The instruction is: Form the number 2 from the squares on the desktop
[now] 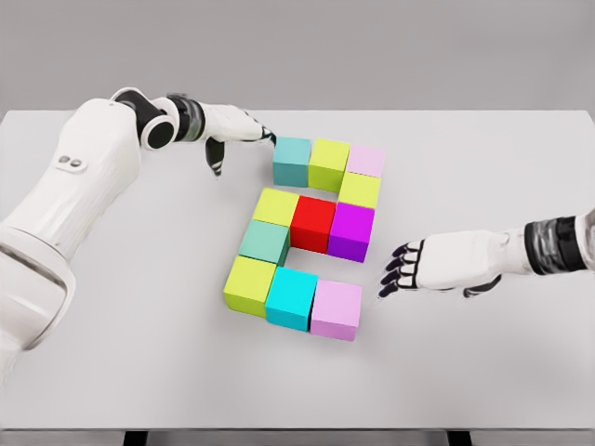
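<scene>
Head view showed blocks (pixel 311 237) nearly forming a 2; left hand (pixel 237 135) and right hand (pixel 409 268) hovered empty, fingers spread; a gentle nudge seemed wise.

No readable text, labels or signs anywhere.

head camera, looking down, table (pixel 112 372) near

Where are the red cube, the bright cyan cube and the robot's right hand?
red cube (pixel 312 218): head view, top face.
bright cyan cube (pixel 294 290): head view, top face.
right hand (pixel 423 268): head view, back of hand.
</scene>
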